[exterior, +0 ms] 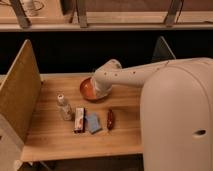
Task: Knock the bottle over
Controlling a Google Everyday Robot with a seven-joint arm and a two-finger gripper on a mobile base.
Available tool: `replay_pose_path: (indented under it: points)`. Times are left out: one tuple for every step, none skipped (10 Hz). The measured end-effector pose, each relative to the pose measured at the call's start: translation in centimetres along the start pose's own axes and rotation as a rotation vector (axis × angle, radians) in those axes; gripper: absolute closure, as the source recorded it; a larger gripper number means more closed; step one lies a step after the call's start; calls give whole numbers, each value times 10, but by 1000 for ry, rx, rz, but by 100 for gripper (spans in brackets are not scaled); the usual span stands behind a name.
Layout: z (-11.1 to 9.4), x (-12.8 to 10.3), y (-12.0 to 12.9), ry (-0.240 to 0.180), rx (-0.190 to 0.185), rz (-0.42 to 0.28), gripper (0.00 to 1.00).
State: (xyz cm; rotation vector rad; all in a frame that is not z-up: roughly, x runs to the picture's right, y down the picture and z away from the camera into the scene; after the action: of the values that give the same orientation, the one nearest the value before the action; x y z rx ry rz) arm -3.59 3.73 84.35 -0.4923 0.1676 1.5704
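The bottle is small and pale with a white cap. It stands upright on the left part of the wooden table. My white arm reaches in from the right. Its gripper hangs low over the orange bowl, to the right of the bottle and a little behind it, apart from it. The arm covers the right part of the inside of the bowl.
A flat red-and-white box, a blue packet and a dark red item lie in a row just right of the bottle. A tall wooden panel walls the table's left side. My white body fills the right.
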Motion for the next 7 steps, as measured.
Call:
replay_pose_path:
  points:
    - [-1,4,-1,5,7,-10,100]
    - [-3,11,2,13,12,-26,100]
    - [-8,25,9,22,15,-55,100]
    - [-16,42,16,31,14,-80,100]
    - [-21,54,19,36,13,-96,100]
    - [-27,71,27,47,4,-121,100]
    - [-28,85,39,59,-13,-148,100]
